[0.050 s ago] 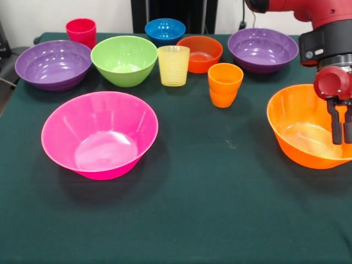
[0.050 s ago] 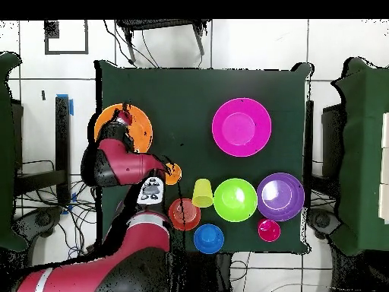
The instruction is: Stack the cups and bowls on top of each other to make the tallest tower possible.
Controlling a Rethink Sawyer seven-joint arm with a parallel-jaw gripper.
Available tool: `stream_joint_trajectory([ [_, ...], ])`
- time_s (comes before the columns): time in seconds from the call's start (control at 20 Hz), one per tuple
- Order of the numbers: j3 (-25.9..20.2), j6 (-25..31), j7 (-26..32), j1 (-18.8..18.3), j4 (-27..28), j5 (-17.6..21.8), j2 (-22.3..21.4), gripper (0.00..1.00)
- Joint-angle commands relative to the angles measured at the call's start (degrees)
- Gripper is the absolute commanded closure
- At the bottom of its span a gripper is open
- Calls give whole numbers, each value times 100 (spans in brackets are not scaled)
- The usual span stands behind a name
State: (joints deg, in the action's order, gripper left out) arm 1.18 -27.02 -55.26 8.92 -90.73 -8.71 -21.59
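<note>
A dark green cloth-covered table (image 1: 209, 220) is carrying everything, standing on a white tiled floor (image 2: 334, 46) with cables trailing beside it.

In the front view, a medium glossy purple plastic bowl (image 1: 53, 64) is sitting by the table's left edge, with a small red plastic tumbler (image 1: 81, 31) behind it at the far left corner. A large glossy pink plastic bowl (image 1: 99, 135) is resting toward the near edge. Along the far edge are standing a medium green bowl (image 1: 124, 60), a small blue bowl (image 1: 165, 31), a ribbed pale yellow translucent tumbler (image 1: 174, 65), a small orange-red bowl (image 1: 199, 53), an orange tumbler with a stepped base (image 1: 224, 84) and a second purple bowl (image 1: 263, 49).

At the right edge, the pincer (image 1: 341, 132) of the red and black arm (image 1: 324, 22) is hanging with its fingers slightly parted inside the large orange bowl (image 1: 300, 135), gripping nothing.
</note>
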Motion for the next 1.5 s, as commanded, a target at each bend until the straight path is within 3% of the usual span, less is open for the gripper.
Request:
stream_joint_trajectory([
  [0.05, -124, 723, -1170, -280, -34, 81, 255, 0],
  [0.3, -156, 735, -1172, -303, 77, -9, 481, 0],
  [0.5, -308, 1461, -1314, -421, -79, -383, 572, 0],
  [0.65, -366, 1940, -1432, -393, -309, -617, 470, 0],
  [1.05, -282, 2348, -2133, 5, -886, -1303, 183, 0],
  [1.5, -137, 2454, -2624, 249, -881, -1356, 203, 0],
])
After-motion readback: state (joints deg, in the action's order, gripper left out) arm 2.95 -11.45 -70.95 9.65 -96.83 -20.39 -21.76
